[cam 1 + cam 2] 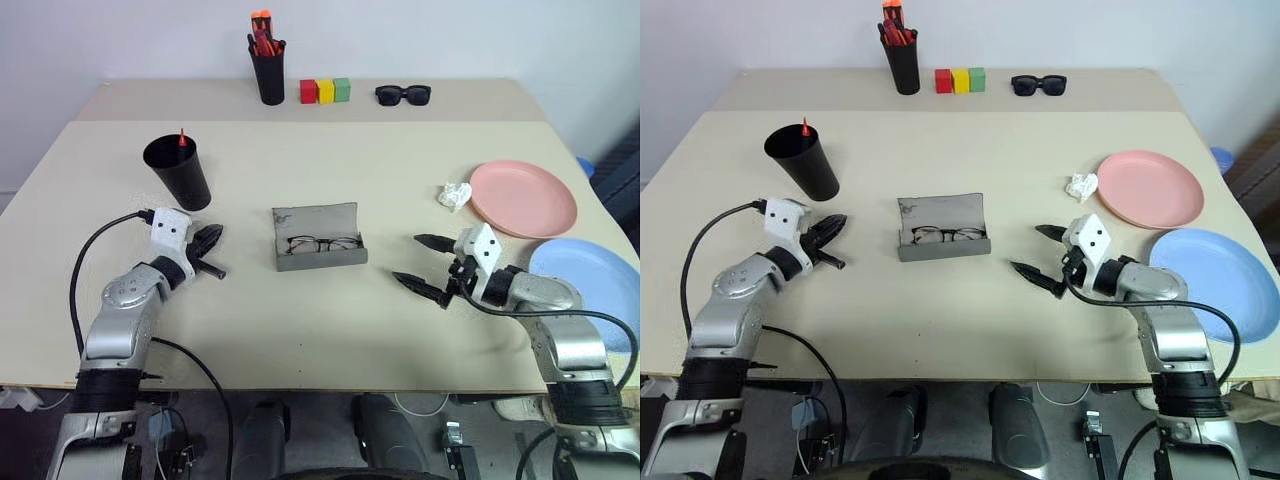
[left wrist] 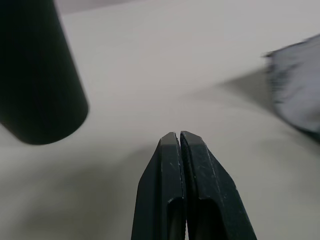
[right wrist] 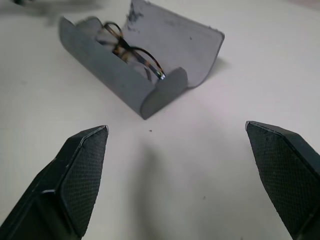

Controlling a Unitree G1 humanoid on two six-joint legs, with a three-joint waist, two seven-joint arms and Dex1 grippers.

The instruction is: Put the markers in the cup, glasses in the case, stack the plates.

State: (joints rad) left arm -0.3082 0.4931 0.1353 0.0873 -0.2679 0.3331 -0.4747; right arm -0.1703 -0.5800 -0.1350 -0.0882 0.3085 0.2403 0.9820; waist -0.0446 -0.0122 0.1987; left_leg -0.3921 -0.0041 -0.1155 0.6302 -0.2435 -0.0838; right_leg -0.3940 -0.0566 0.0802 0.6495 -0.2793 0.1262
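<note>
The left pincer (image 1: 208, 243), fingers pressed together on nothing, hovers just below the black cup (image 1: 178, 171), which shows a red marker tip (image 1: 182, 136) at its rim. Right of the cup, mid-counter (image 1: 300, 330), the glasses (image 1: 323, 243) lie in the open grey case (image 1: 318, 237). Beyond the case, the right pincer (image 1: 425, 262) is spread wide and empty, pointing at it. Farther right, the pink plate (image 1: 523, 198) and blue plate (image 1: 590, 285) lie apart (unstacked). Stacking the plates seems the step due next.
</note>
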